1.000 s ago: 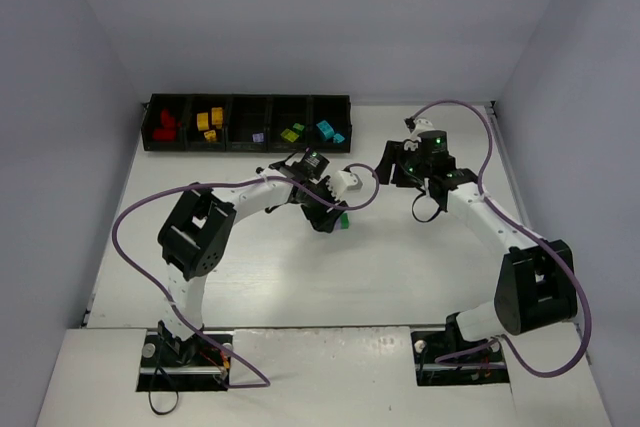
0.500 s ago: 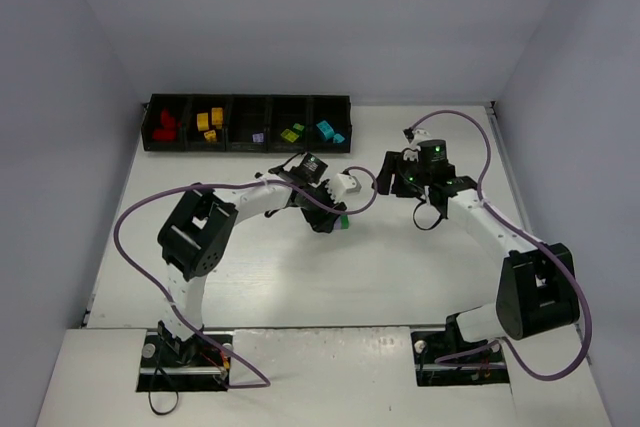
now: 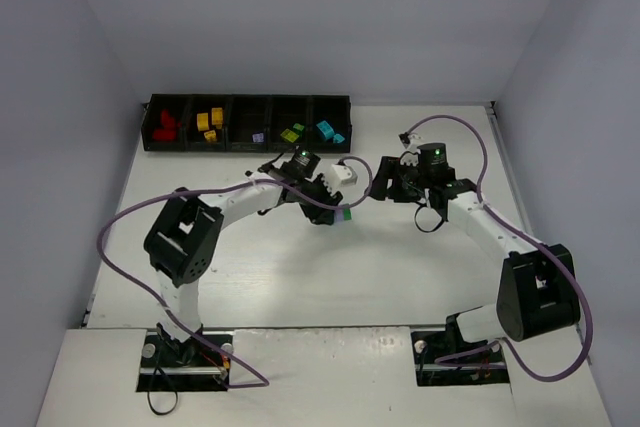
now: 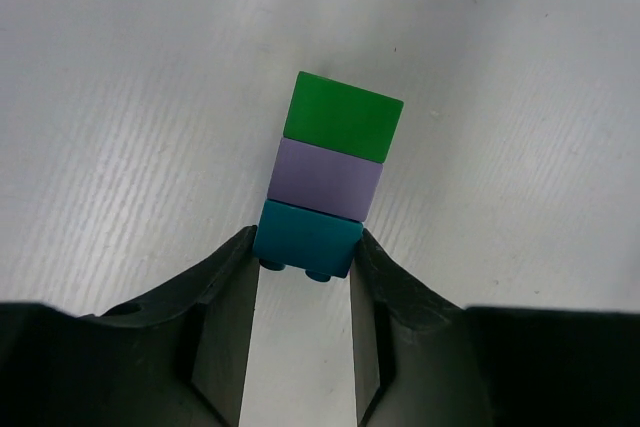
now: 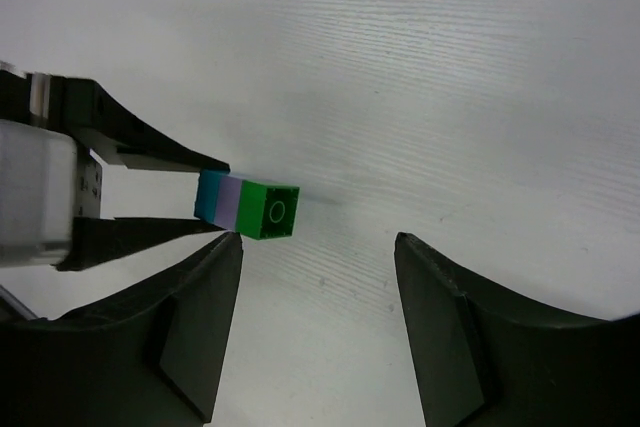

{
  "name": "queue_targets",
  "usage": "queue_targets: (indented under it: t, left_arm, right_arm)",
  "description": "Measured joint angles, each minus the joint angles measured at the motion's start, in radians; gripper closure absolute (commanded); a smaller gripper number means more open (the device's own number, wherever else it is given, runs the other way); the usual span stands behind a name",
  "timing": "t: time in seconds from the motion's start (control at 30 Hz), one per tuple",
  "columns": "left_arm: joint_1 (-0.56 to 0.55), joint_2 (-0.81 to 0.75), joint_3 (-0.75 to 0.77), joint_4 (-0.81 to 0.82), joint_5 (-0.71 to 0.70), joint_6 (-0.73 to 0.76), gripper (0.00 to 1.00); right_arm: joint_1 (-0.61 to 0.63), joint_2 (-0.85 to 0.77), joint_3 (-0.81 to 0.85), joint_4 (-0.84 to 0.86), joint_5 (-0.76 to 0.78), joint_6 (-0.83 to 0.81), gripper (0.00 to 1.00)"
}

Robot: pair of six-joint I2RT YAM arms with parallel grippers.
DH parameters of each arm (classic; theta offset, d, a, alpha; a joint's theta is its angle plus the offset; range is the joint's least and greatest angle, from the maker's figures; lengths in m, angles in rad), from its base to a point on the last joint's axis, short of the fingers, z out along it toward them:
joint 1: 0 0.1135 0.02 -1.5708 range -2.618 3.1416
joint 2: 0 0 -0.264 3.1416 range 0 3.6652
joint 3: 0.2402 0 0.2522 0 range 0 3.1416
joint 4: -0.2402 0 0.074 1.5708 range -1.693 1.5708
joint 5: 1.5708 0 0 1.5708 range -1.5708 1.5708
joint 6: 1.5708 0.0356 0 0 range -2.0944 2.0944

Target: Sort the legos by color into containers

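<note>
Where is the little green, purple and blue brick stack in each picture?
Top external: the brick stack is mid-table, at the left gripper's tip.
Left wrist: the brick stack is in the centre, green end on top, blue end pinched below.
Right wrist: the brick stack is left of centre, green end pointing right.
Shared landmark: the left gripper pinching the blue end.

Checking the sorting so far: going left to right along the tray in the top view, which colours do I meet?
red legos → yellow legos → lilac lego → green legos → cyan legos

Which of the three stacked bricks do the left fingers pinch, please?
The teal brick; the lilac brick and green brick project free beyond it.
</note>
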Motion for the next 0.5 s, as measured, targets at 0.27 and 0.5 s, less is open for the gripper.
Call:
queue_targets:
  t: [0.27,0.5]
  left_arm:
    - [0.035,-0.164,0.0,0.039,0.011,-0.025,0.87]
    - [0.033,-0.198,-0.002,0.058,0.01,-0.026,0.87]
  right_arm:
    - [0.001,0.053,0.057,0.014,-0.176,0.109,0.26]
    - [0.013,0.119,0.102,0.096,-0.341,0.232,0.26]
